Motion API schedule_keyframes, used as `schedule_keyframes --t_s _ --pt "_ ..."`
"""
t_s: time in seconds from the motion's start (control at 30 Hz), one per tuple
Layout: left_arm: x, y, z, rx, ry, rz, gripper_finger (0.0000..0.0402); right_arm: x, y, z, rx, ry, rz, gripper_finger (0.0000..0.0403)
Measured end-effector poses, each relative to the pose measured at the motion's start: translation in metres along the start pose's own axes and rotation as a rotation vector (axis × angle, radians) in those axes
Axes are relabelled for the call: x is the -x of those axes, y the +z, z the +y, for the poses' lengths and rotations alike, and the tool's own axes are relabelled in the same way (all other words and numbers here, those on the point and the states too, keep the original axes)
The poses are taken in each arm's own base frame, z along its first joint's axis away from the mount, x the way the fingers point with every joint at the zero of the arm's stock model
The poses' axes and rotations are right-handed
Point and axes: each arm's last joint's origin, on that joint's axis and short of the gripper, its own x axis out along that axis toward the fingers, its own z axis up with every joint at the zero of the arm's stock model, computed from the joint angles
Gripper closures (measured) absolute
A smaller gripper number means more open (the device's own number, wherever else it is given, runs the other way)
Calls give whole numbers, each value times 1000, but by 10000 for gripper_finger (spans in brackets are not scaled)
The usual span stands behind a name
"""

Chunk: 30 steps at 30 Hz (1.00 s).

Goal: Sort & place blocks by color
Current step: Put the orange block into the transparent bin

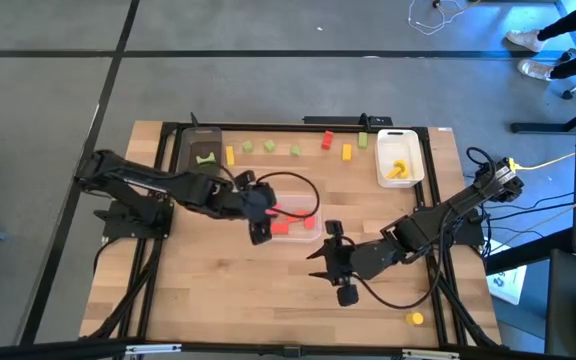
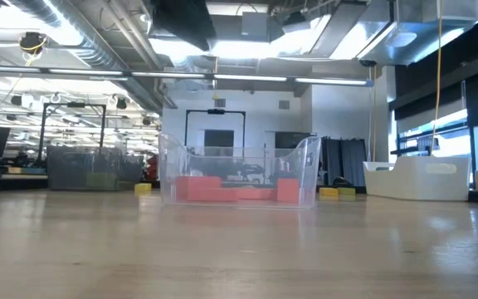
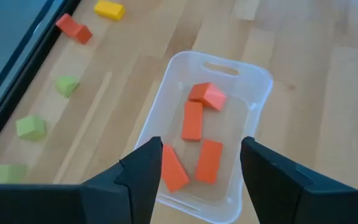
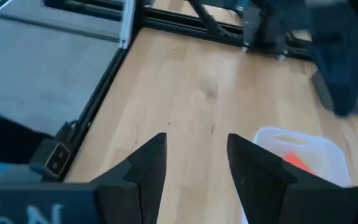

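I read the sorting scheme from the contents: the clear plastic tray (image 1: 303, 205) near table centre holds only red blocks (image 3: 192, 121), four of them, lying loose on its floor; the white tray (image 1: 398, 170) at about 1 o'clock holds yellow pieces (image 1: 399, 170); the dark grey tray (image 1: 200, 148) at about 11 o'clock holds one light green block (image 1: 205, 158). Unsorted stock sits in a row along the 12 o'clock edge between the grey and white trays: light green blocks (image 1: 269, 146), a yellow block (image 1: 230, 154), a red block (image 1: 327, 139), another yellow one (image 1: 347, 152). One stray yellow block (image 1: 415, 319) lies far off at about 5 o'clock, near the table edge. My left gripper (image 3: 201, 180) hangs over the near end of the clear tray with its fingers about half open and nothing between them, so I judge a red piece has just gone in. That arm reaches in from 9 o'clock, elbow bent, wrist tipped downward over the tray. My right gripper (image 4: 196, 163) hovers just below the clear tray toward 5 o'clock, fingers parted and empty, arm stretched in from 3 o'clock, pointing across bare wood toward the tray.
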Motion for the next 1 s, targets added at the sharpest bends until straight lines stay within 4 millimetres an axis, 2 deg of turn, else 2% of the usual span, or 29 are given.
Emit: schedule_keyframes --t_s 0.13,0.27,0.43,0.63,0.8,0.9,1.0 --pt "15 -1 -2 -8 -27 -24 199 -4 -1 -20 -224 -228 -12 232" --pt "22 -4 -7 -27 -48 -24 199 -11 -7 -61 -410 -424 26 232" --pt "25 -8 -12 -52 -57 -7 200 -16 -23 -127 -582 -504 182 232" --pt "27 -11 -15 -69 -59 8 200 -4 -49 -213 -770 -579 328 232" --pt "32 -8 -9 -60 -35 -20 200 9 -70 -272 -702 -660 407 232" --pt "33 -6 0 -46 24 -37 200 10 -82 -293 -690 -636 449 232" --pt "35 -3 12 -21 54 -38 200 2 -96 -309 -667 -592 498 232"
